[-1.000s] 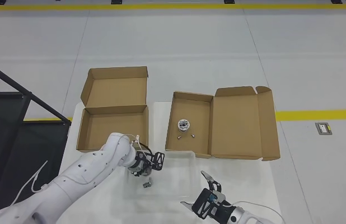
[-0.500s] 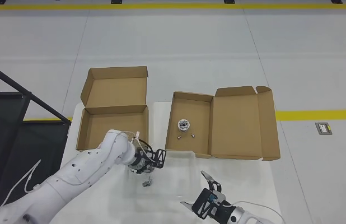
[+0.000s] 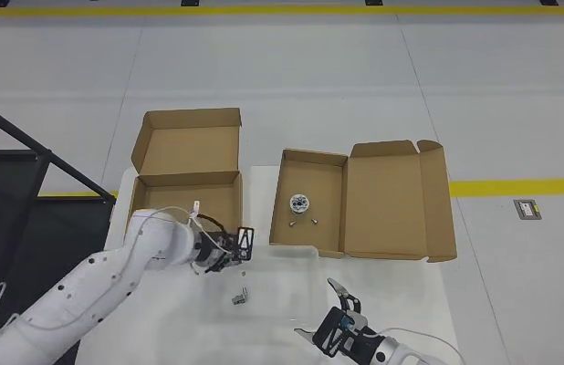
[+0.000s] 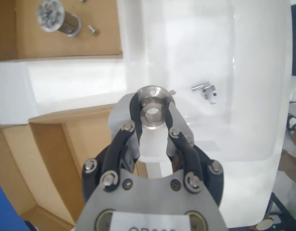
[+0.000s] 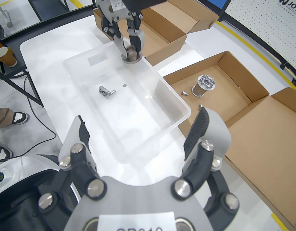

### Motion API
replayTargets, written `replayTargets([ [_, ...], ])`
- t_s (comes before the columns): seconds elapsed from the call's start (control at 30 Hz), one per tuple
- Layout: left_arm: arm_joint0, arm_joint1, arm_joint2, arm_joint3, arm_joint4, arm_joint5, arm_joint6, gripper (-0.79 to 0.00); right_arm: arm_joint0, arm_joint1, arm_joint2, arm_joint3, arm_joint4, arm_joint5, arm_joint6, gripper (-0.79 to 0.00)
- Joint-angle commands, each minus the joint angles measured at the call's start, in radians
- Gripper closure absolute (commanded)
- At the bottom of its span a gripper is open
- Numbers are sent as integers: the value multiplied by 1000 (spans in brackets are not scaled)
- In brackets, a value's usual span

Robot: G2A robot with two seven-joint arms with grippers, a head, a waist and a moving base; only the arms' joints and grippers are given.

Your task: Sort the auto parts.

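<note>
At the left side of the table, the left cardboard box point(image 3: 177, 214) sits with its flap thrown back and its floor bare. Just beside its near corner hangs the left gripper point(image 4: 151, 111), its fingers clamped on the barrel of a flanged metal bushing point(image 4: 151, 97), held above the edge of the clear plastic bin point(image 5: 133, 114) and touching nothing. Farther along the bin floor lies a small bracket with a pin point(image 5: 105, 91), well apart from the bushing. Next comes the right cardboard box point(image 3: 309, 178), which holds a splined hub point(image 5: 203, 86) standing on end and two small bolts point(image 4: 93, 30) beside it. Nearest the robot, the right gripper point(image 5: 142, 123) hovers by the bin's near end with its fingers spread wide and nothing between them.

The step in hand looks like the carry of the bushing to a box, most likely the left one. The next move calls for clearing that box's wall, lowering over its floor, and only then parting the fingers. The bracket would be left for a later pick.
</note>
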Motion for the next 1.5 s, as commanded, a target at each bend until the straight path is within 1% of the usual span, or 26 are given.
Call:
replayTargets([
  [0.0,54,39,-78,-34,-3,48,4,0,0,0,0,0,0,0,0,-785],
  [0.13,156,100,-211,-73,6,130,31,0,0,0,0,0,0,0,0,-785],
  [0.3,281,159,-372,-70,19,223,108,0,0,0,0,0,0,0,0,-785],
  [0.43,379,192,-482,-43,19,291,200,0,0,0,0,0,0,0,0,-785],
  [0.53,433,206,-540,-7,30,329,275,0,0,0,0,0,0,0,0,-785],
  [0.67,470,207,-576,59,22,367,385,0,0,0,0,0,0,0,0,-785],
  [0.7,474,205,-577,76,12,365,410,0,0,0,0,0,0,0,0,-785],
  [0.77,478,202,-572,92,0,328,450,0,0,0,0,0,0,0,0,-785],
  [1.07,478,202,-572,92,0,328,450,0,0,0,0,0,0,0,0,-785],
  [1.17,487,196,-567,109,-37,316,442,0,0,0,0,0,0,0,0,-785],
  [1.27,458,184,-551,137,-37,306,404,0,0,0,0,0,0,0,0,-785],
  [1.33,425,172,-530,166,-34,300,377,0,0,0,0,0,0,0,0,-785],
  [1.47,333,134,-462,269,-62,246,337,0,0,0,0,0,0,0,0,-785],
])
